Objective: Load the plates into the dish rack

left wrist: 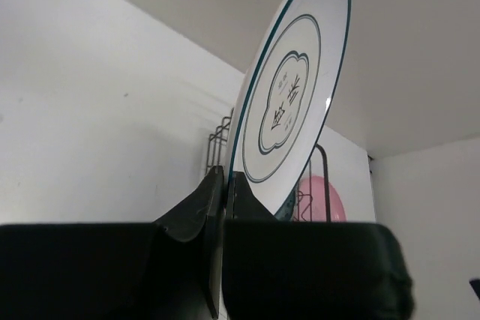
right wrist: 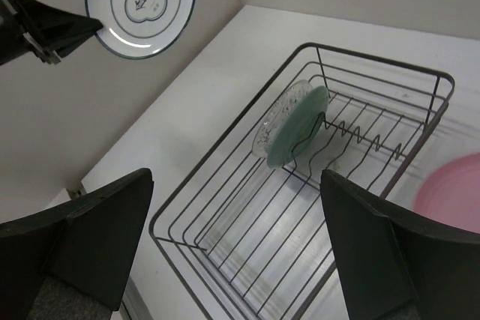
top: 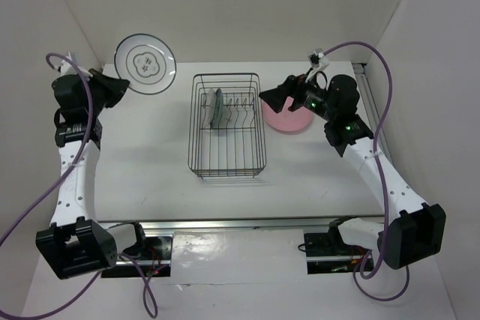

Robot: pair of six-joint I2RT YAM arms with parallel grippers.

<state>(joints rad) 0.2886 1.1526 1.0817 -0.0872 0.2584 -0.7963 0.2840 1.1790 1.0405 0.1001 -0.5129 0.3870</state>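
Observation:
My left gripper (top: 118,88) is shut on the rim of the white plate with a dark ringed rim (top: 145,64) and holds it raised at the back left, left of the dish rack (top: 226,168). The left wrist view shows this plate (left wrist: 292,88) upright, its edge between the closed fingers (left wrist: 214,192). The small teal plate (right wrist: 304,118) and the small wavy clear glass plate (right wrist: 274,121) stand among the rack's prongs. The pink plate (top: 291,121) lies flat on the table right of the rack. My right gripper (right wrist: 236,185) is open and empty above the rack's right side.
White walls close in the table at the back and both sides. The rack (right wrist: 442,80) has several free prong slots to the right of the two standing plates. A metal rail (top: 240,222) runs along the near edge.

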